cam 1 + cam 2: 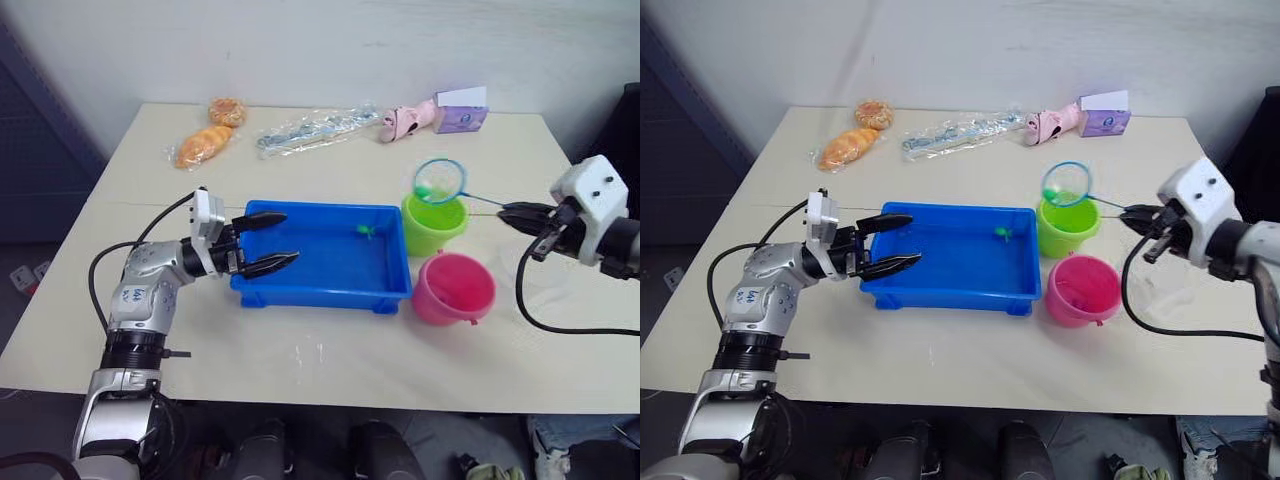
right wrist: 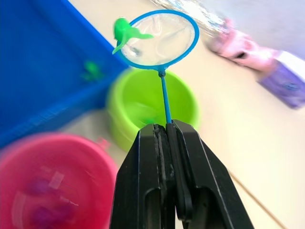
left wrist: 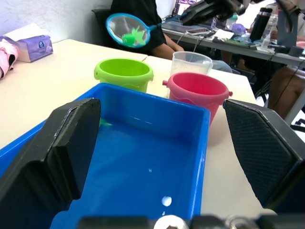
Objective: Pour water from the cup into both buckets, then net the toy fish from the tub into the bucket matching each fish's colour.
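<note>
Left of centre in the left eye view, the left gripper (image 1: 268, 241) sits at the left end wall of the shallow rectangular bright blue plastic tub (image 1: 322, 293), its two black fingers spread wide and holding nothing; the upper finger reaches over the rim. The tub occupies the middle of the frame, and one tiny green plastic toy fish (image 1: 365, 231) lies in its upper right corner. Just right of the tub stands the lime green round plastic bucket (image 1: 434, 224), with the pink round plastic bucket (image 1: 453, 288) below it; the two are very close together. The small blue-rimmed mesh net (image 1: 440, 180) hangs above the green bucket, with a second green fish (image 2: 125, 33) on its hoop. At the right edge, the right gripper (image 2: 167, 131) is clamped on the net's thin handle. The clear plastic cup (image 3: 190, 62) stands behind the pink bucket in the left wrist view.
</note>
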`<move>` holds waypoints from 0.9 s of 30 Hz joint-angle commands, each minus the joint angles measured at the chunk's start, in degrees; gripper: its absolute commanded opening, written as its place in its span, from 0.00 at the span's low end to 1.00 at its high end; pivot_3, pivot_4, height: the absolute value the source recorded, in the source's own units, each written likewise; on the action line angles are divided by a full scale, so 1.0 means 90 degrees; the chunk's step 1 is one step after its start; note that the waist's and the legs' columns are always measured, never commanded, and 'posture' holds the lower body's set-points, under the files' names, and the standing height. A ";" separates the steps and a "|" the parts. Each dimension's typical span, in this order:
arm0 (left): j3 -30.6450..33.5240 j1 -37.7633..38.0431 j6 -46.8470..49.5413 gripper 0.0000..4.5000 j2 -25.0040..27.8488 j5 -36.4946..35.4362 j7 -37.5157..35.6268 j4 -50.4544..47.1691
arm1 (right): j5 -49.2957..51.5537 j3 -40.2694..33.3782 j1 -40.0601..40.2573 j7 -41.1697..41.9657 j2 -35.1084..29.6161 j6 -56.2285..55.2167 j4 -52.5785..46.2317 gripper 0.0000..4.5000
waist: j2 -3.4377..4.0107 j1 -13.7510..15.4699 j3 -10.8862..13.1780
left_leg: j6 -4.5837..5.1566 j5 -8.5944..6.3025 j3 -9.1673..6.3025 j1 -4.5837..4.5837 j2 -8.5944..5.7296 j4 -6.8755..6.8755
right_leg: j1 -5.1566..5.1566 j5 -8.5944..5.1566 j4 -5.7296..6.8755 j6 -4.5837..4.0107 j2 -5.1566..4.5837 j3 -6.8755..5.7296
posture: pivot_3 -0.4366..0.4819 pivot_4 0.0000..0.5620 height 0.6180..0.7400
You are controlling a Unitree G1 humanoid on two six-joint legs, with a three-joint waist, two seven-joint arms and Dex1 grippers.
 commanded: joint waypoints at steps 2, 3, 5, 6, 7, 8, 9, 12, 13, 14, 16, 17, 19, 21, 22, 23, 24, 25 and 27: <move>0.0012 -0.0275 0.0065 0.98 -0.0127 -0.0079 0.0152 -0.0143 | -0.1087 0.0239 -0.0038 -0.0797 -0.0098 -0.2401 0.0915 0.00 | 0.0000 -0.0002 0.0000 | -0.0003 0.0002 0.0001 0.0000 0.0002 0.0000 | -0.0003 0.0000 0.0001 0.0000 0.0005 0.0001 | 0.48 0.27 1.00; -0.0004 -0.0278 0.0073 0.98 -0.0161 -0.0076 0.0166 -0.0165 | -0.1344 0.0371 -0.0098 -0.0987 -0.0111 -0.2785 0.1148 0.00 | 0.0000 -0.0003 0.0000 | -0.0005 0.0003 0.0002 0.0000 0.0002 -0.0001 | -0.0004 0.0000 0.0002 0.0000 0.0005 0.0002 | 0.48 0.27 1.00; -0.0029 -0.0286 0.0073 0.98 -0.0212 -0.0066 0.0191 -0.0188 | -0.1787 0.0621 -0.0212 -0.1285 -0.0183 -0.3469 0.1530 0.00 | 0.0000 -0.0004 0.0000 | -0.0007 0.0004 0.0003 0.0001 0.0002 -0.0001 | -0.0004 0.0000 0.0002 0.0000 0.0005 0.0003 | 0.48 0.27 1.00; -0.0042 -0.0289 0.0069 0.98 -0.0239 -0.0057 0.0209 -0.0197 | -0.2118 0.0803 -0.0266 -0.1499 -0.0254 -0.3903 0.1719 0.00 | 0.0000 -0.0002 0.0000 | -0.0007 0.0004 0.0004 0.0002 0.0003 -0.0001 | -0.0004 0.0000 0.0003 0.0000 0.0005 0.0005 | 0.48 0.27 1.00; -0.0051 -0.0292 0.0064 0.98 -0.0262 -0.0047 0.0226 -0.0201 | -0.2437 0.0977 -0.0312 -0.1686 -0.0336 -0.4304 0.1889 0.00 | 0.0000 0.0000 0.0000 | -0.0007 0.0004 0.0003 0.0002 0.0002 -0.0001 | -0.0004 0.0000 0.0003 0.0000 0.0005 0.0004 | 0.48 0.27 1.00; -0.0061 -0.0295 0.0048 0.98 -0.0286 -0.0038 0.0242 -0.0204 | -0.2931 0.1186 -0.0358 -0.2039 -0.0479 -0.4735 0.2062 0.00 | 0.0000 0.0002 0.0000 | -0.0007 0.0004 0.0003 0.0002 0.0002 0.0000 | -0.0004 0.0000 0.0003 0.0000 0.0005 0.0004 | 0.48 0.27 1.00; -0.0067 -0.0297 0.0038 0.98 -0.0300 -0.0034 0.0253 -0.0206 | -0.3276 0.1341 -0.0409 -0.2303 -0.0590 -0.5118 0.2213 0.00 | 0.0001 0.0003 0.0000 | -0.0008 0.0005 0.0003 0.0002 0.0003 -0.0001 | -0.0005 0.0000 0.0003 0.0000 0.0005 0.0004 | 0.48 0.27 1.00; -0.0079 -0.0317 -0.0006 0.98 -0.0332 -0.0017 0.0286 -0.0184 | -0.4160 0.1663 -0.0604 -0.3183 -0.0844 -0.5903 0.2555 0.00 | 0.0001 0.0003 0.0000 | -0.0009 0.0005 0.0002 0.0001 0.0002 0.0000 | -0.0006 0.0000 0.0002 0.0000 0.0005 0.0005 | 0.48 0.27 1.00; -0.0083 -0.0325 -0.0028 0.98 -0.0349 -0.0010 0.0307 -0.0172 | -0.4402 0.1777 -0.0664 -0.3393 -0.0914 -0.6099 0.2672 0.00 | 0.0001 0.0002 0.0000 | -0.0010 0.0006 0.0001 0.0001 0.0003 -0.0001 | -0.0005 0.0000 0.0002 0.0000 0.0005 0.0005 | 0.48 0.27 1.00; -0.0092 -0.0326 -0.0051 0.98 -0.0366 -0.0002 0.0320 -0.0168 | -0.4735 0.1869 -0.0704 -0.3765 -0.0993 -0.6278 0.2758 0.00 | 0.0001 0.0002 0.0000 | -0.0011 0.0006 0.0001 0.0001 0.0003 0.0000 | -0.0005 0.0000 0.0002 0.0000 0.0005 0.0005 | 0.48 0.27 1.00; -0.0113 -0.0333 -0.0079 0.98 -0.0397 0.0013 0.0342 -0.0164 | -0.5083 0.1977 -0.0780 -0.4249 -0.1075 -0.6566 0.2929 0.00 | 0.0001 0.0003 0.0000 | -0.0013 0.0008 0.0000 0.0001 0.0003 -0.0001 | -0.0005 -0.0001 0.0002 0.0000 0.0005 0.0004 | 0.48 0.27 1.00; -0.0129 -0.0329 -0.0097 0.98 -0.0416 0.0020 0.0342 -0.0172 | -0.5285 0.2034 -0.0806 -0.4479 -0.1128 -0.6641 0.2977 0.00 | 0.0001 0.0003 0.0000 | -0.0014 0.0008 0.0000 0.0001 0.0003 -0.0001 | -0.0005 -0.0001 0.0001 0.0000 0.0006 0.0004 | 0.48 0.27 1.00; -0.0158 -0.0333 -0.0146 0.98 -0.0452 0.0040 0.0338 -0.0169 | -0.5667 0.2110 -0.0879 -0.4997 -0.1224 -0.6840 0.3024 0.00 | 0.0001 0.0004 0.0000 | -0.0014 0.0008 0.0001 0.0001 0.0003 -0.0001 | -0.0004 -0.0001 0.0002 0.0000 0.0006 0.0004 | 0.48 0.27 1.00; -0.0173 -0.0347 -0.0197 0.98 -0.0478 0.0065 0.0320 -0.0146 | -0.5899 0.2157 -0.0921 -0.5397 -0.1291 -0.6981 0.3100 0.00 | 0.0001 0.0004 0.0000 | -0.0015 0.0009 0.0002 0.0001 0.0003 -0.0001 | -0.0005 -0.0001 0.0002 0.0000 0.0005 0.0005 | 0.48 0.27 1.00; -0.0179 -0.0350 -0.0217 0.98 -0.0480 0.0071 0.0310 -0.0137 | -0.5845 0.2172 -0.0932 -0.5394 -0.1284 -0.6979 0.3192 0.00 | 0.0001 -0.0003 0.0000 | -0.0016 0.0009 0.0002 0.0001 0.0003 -0.0001 | -0.0005 -0.0001 0.0002 0.0000 0.0006 0.0005 | 0.48 0.27 1.00; -0.0188 -0.0358 -0.0239 0.98 -0.0475 0.0082 0.0296 -0.0125 | -0.5775 0.2147 -0.0931 -0.5471 -0.1285 -0.7063 0.3241 0.00 | 0.0001 -0.0005 0.0000 | -0.0017 0.0010 0.0002 0.0001 0.0003 -0.0002 | -0.0005 -0.0001 0.0001 0.0000 0.0008 0.0005 | 0.48 0.27 1.00; -0.0195 -0.0363 -0.0254 0.98 -0.0472 0.0090 0.0287 -0.0117 | -0.5728 0.2136 -0.0934 -0.5524 -0.1287 -0.7121 0.3274 0.00 | 0.0001 -0.0002 0.0000 | -0.0018 0.0010 0.0002 0.0001 0.0004 -0.0002 | -0.0005 -0.0001 0.0002 0.0000 0.0009 0.0005 | 0.48 0.27 1.00; -0.0169 -0.0366 -0.0267 0.98 -0.0423 0.0090 0.0255 -0.0092 | -0.4952 0.1982 -0.0891 -0.5098 -0.1124 -0.7032 0.3171 0.00 | 0.0001 0.0001 0.0001 | -0.0019 0.0011 0.0002 0.0002 0.0004 -0.0002 | -0.0005 -0.0001 0.0002 0.0000 0.0009 0.0005 | 0.48 0.27 1.00; -0.0087 -0.0365 -0.0277 0.98 -0.0282 0.0085 0.0189 -0.0029 | -0.3494 0.1785 -0.0823 -0.4221 -0.0858 -0.6733 0.2742 0.00 | 0.0001 -0.0010 0.0001 | -0.0018 0.0011 0.0002 0.0001 0.0004 -0.0002 | -0.0004 -0.0001 0.0001 0.0000 0.0010 0.0005 | 0.48 0.27 1.00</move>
